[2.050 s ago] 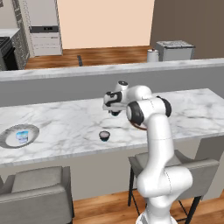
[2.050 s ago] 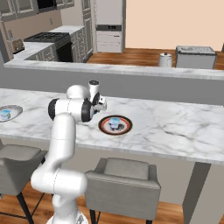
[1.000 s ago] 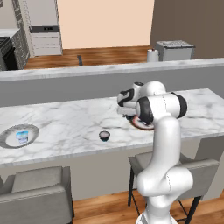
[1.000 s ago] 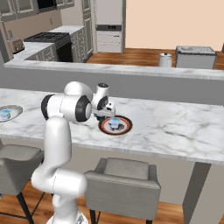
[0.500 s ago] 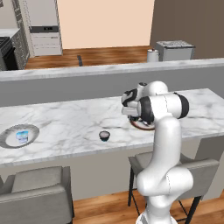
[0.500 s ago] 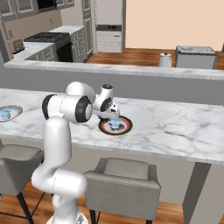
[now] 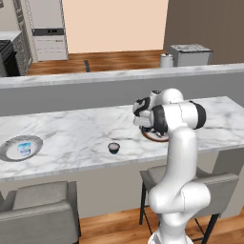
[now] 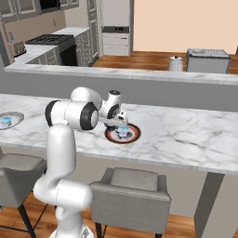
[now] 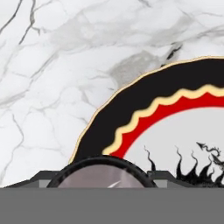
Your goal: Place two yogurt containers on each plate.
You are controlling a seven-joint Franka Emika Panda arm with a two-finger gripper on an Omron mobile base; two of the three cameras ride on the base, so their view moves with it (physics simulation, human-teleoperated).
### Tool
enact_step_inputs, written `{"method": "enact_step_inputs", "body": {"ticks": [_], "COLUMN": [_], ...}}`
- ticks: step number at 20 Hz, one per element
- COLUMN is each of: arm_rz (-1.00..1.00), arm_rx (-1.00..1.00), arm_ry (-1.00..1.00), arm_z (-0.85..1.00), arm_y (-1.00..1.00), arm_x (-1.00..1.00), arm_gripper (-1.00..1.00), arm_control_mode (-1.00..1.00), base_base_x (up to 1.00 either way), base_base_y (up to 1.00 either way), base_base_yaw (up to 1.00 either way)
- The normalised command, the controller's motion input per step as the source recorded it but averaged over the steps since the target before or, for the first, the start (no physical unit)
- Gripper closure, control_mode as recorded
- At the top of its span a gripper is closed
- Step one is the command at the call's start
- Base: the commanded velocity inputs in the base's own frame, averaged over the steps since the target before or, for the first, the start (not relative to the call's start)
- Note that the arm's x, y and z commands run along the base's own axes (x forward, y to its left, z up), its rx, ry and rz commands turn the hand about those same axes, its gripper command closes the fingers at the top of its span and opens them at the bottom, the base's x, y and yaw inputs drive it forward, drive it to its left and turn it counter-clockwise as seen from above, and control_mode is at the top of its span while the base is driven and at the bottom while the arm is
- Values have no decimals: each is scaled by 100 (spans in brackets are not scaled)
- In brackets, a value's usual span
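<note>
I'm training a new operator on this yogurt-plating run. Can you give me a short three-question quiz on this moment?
1. True or false: the silver-grey plate holds a light blue and white cup.
2. The dark cup alone on the marble counter sits: A) on a plate, B) on bare counter, C) on a stool.
3. Fill in: the gripper hangs over the ____-rimmed plate.

Key: 1 true; 2 B; 3 dark reddish-brown.
</note>
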Motion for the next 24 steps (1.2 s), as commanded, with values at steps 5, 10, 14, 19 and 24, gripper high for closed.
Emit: {"method": "enact_step_inputs", "body": {"ticks": [5,10,14,19,24], "arm_rz": [0,0,0,0,0], "arm_rx": [0,0,0,0,0], "arm_ry": [0,0,0,0,0], "arm_z": [-14,0,0,0,22], "arm_y": [0,0,0,-2,-7], "arm_x": [0,-1,0,-1,-3], "arm_gripper": [-100,-100,-100,-100,-100], "arm_control_mode": [-100,-100,-100,-100,-100], "base_base_x": [0,0,0,0,0], "base_base_y": [0,0,0,0,0], "base_base_yaw": [0,0,0,0,0]}}
